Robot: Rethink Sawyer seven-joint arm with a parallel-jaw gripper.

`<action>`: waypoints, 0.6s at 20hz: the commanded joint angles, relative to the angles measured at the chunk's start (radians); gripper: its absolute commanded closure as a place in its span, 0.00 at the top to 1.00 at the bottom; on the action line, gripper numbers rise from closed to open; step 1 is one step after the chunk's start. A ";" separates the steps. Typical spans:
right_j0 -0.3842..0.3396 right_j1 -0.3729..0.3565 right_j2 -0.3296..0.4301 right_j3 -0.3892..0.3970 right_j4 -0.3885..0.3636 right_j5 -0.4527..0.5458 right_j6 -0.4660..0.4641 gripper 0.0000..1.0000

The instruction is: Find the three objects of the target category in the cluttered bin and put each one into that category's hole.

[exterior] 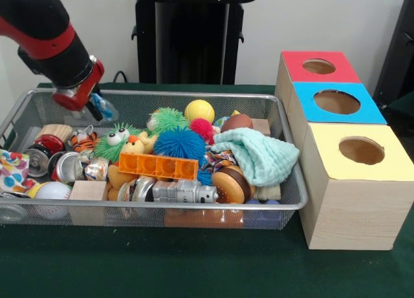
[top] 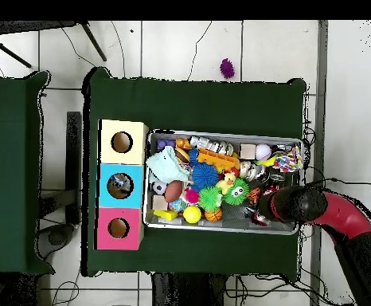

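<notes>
So the wire mesh bin [exterior: 284, 204] is packed, sitting on the green counter [exterior: 194, 266] right beside the three wooden boxes with holes on top: red box [exterior: 320, 66], blue box [exterior: 337, 102], yellow box [exterior: 359, 150]. In the overhead view the blue one seems to have something sitting in its hole already, the other two look bare.

Can't tell which category is the target just from this. Candidates in the pile: spiky balls (a blue spiky ball [exterior: 179, 143], a green spiky ball [exterior: 169, 119], a small red spiky ball [exterior: 202, 129]), a smooth yellow ball [exterior: 199, 110], a baseball [exterior: 53, 191] at the front left, plus crushed cans [exterior: 71, 167] on the left side and a silver can [exterior: 184, 193] lying at the front.

Clutter-wise, an orange plastic block [exterior: 158, 165] lies across the middle, a mint green cloth [exterior: 259, 154] is draped over the right end near the boxes, a toy burger [exterior: 231, 184] sits just below the cloth, and a green googly-eyed fuzzy toy [exterior: 116, 141] is wedged by the cans. There's a wooden block [exterior: 88, 191] next to the baseball.

The gripper [exterior: 97, 107] hangs over the bin's back left corner, above the cans. Something bluish shows at its tip and it's set nearly closed, but I can't tell if it's holding anything
</notes>
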 commanded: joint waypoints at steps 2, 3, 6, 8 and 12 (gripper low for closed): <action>0.065 -0.184 0.108 0.167 0.221 0.092 0.170 0.00; 0.091 -0.216 0.087 0.169 0.249 0.125 0.203 0.00; 0.109 -0.230 0.111 0.196 0.323 0.071 0.220 0.00; 0.131 -0.222 0.120 0.202 0.364 0.023 0.239 0.00; 0.163 -0.198 0.148 0.246 0.489 -0.139 0.319 0.00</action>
